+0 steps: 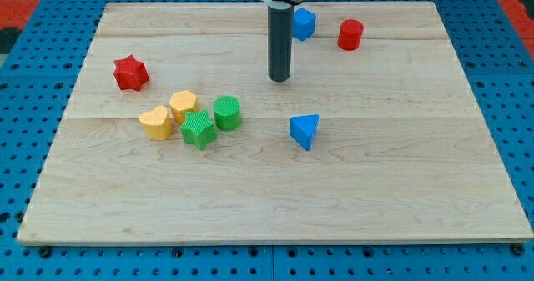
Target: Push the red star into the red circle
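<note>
A pale wooden board [275, 198] lies on a blue pegboard bench [33, 256] dotted with holes; the bench runs out of view on every side, and red patches show at the view's top corners. The dark rod comes down from a white and black collar that is cut off by the view's top edge, so the arm above it cannot be seen. My tip [279, 79] rests on bare wood near the board's top middle, touching no block and holding nothing.

The red star [130, 72] sits alone near the board's left edge, well apart from my tip. The red cylinder [350, 34] stands near the top right, far from the star. A blue cube-like block [304, 22] is just right of the rod, partly hidden behind it, so its exact shape is hard to tell.

Left of centre is a tight cluster: a yellow heart [156, 122], a yellow hexagon-like block [183, 105], a green star [198, 129] and a green cylinder [226, 112], touching or nearly so. A blue triangle [304, 131] lies alone below my tip.
</note>
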